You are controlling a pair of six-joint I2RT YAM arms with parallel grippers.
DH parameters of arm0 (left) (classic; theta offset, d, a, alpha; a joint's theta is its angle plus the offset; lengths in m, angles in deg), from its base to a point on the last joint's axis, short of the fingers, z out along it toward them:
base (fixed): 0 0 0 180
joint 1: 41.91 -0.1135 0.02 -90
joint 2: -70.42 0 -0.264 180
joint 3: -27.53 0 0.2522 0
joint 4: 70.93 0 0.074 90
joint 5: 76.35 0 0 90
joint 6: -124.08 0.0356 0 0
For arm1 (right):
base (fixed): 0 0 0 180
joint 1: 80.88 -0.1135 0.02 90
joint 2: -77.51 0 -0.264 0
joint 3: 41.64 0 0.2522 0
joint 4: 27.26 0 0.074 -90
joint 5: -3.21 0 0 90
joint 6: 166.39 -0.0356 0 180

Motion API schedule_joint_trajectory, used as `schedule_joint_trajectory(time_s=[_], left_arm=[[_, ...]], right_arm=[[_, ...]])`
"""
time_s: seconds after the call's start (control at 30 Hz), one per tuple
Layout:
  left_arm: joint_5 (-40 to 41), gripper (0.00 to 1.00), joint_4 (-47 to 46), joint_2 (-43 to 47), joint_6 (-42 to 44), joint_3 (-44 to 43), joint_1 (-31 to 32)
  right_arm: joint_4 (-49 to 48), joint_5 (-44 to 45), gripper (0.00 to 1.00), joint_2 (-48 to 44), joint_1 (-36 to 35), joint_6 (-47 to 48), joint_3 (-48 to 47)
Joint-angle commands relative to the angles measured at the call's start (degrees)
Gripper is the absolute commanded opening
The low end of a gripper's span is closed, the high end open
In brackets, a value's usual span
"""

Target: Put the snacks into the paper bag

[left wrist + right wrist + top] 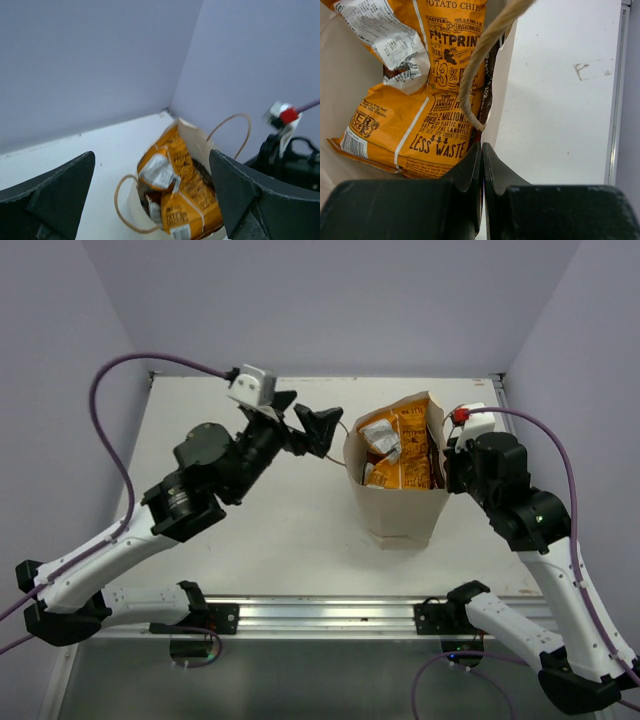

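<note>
The paper bag (400,515) stands upright at the table's middle right, mouth open. Orange packets (398,455) fill its top, and a dark brown packet (488,95) is wedged at its right wall; the other snacks are hidden. My right gripper (446,466) is at the bag's right rim, and in the right wrist view its jaws (481,148) are shut on that paper edge beside a loop handle (480,55). My left gripper (308,418) is open and empty above the table, left of the bag. Its view looks down on the bag (196,141) and the orange packets (190,200).
The white table (270,520) ends at purple walls behind and at both sides. A metal rail (320,615) runs along the near edge. The bag's left handle (120,200) loops out toward my left gripper.
</note>
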Motion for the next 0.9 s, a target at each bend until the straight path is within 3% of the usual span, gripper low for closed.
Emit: schedule_joint_trajectory(time_s=[0.0, 0.23, 0.47, 0.87], left_arm=[[-1.4, 1.0, 4.8, 0.0, -7.6, 7.3, -0.3], [-9.7, 1.0, 3.6, 3.1, -17.5, 15.0, -1.7], [-15.8, 1.0, -0.5, -1.0, -21.7, 19.6, -2.6], [-13.0, 1.0, -0.1, -5.4, -21.4, 20.9, -3.3]], right_arm=[[-2.1, -1.0, 0.05, -0.5, -0.4, 0.2, -1.7], [-2.0, -1.4, 0.06, -0.7, -0.4, 0.1, -1.6], [-1.9, -1.7, 0.06, -1.3, -0.4, 0.0, -1.3], [-2.1, -1.8, 0.06, -1.5, -0.3, 0.0, -1.1]])
